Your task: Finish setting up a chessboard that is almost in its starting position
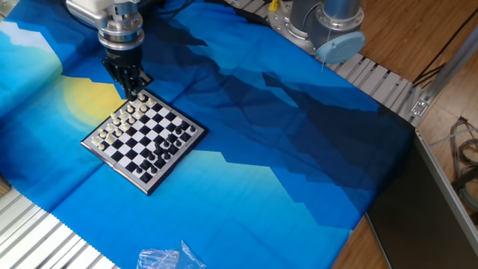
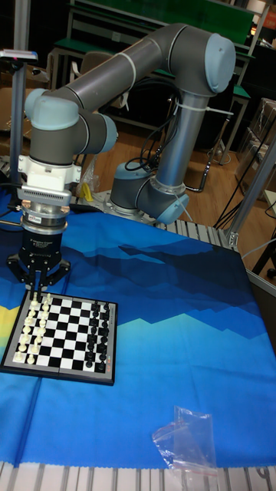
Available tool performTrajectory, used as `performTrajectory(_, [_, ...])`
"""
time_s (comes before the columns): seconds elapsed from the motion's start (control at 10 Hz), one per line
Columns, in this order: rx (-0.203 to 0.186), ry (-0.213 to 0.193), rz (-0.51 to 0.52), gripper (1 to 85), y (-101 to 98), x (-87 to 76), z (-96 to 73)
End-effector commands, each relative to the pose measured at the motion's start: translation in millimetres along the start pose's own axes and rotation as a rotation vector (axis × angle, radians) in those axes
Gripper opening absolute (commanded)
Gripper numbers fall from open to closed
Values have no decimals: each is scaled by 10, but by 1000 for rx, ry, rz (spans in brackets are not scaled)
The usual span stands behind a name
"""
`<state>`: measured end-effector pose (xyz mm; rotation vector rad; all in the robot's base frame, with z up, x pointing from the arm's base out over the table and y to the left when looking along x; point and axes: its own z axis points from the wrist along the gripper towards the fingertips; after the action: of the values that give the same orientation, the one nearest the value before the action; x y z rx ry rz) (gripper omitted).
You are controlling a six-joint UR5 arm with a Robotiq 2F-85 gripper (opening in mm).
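The chessboard (image 1: 143, 139) (image 2: 64, 336) lies on the blue cloth, a small black-and-white checked board with a dark rim. Cream pieces (image 1: 112, 132) (image 2: 31, 332) fill its left side and black pieces (image 1: 170, 142) (image 2: 97, 334) its right side. My gripper (image 1: 134, 93) (image 2: 38, 294) points straight down over the board's far corner on the cream side. Its dark fingers (image 2: 31, 284) draw close together at the tips, just above the cream back row. The frames are too small to show whether a piece sits between them.
A crumpled clear plastic bag (image 1: 168, 258) (image 2: 186, 444) lies on the cloth near the front edge. The arm's base (image 1: 321, 22) (image 2: 149, 196) stands at the back of the table. Ribbed metal rails (image 1: 381, 82) border the cloth.
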<state>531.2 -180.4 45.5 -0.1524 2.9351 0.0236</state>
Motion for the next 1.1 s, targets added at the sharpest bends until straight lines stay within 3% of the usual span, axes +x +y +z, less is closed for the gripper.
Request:
performTrajectory(0.0, [-10, -9, 5, 57, -11, 10, 25])
performTrajectory(1.0, [-13, 8, 16, 50, 11, 146, 85])
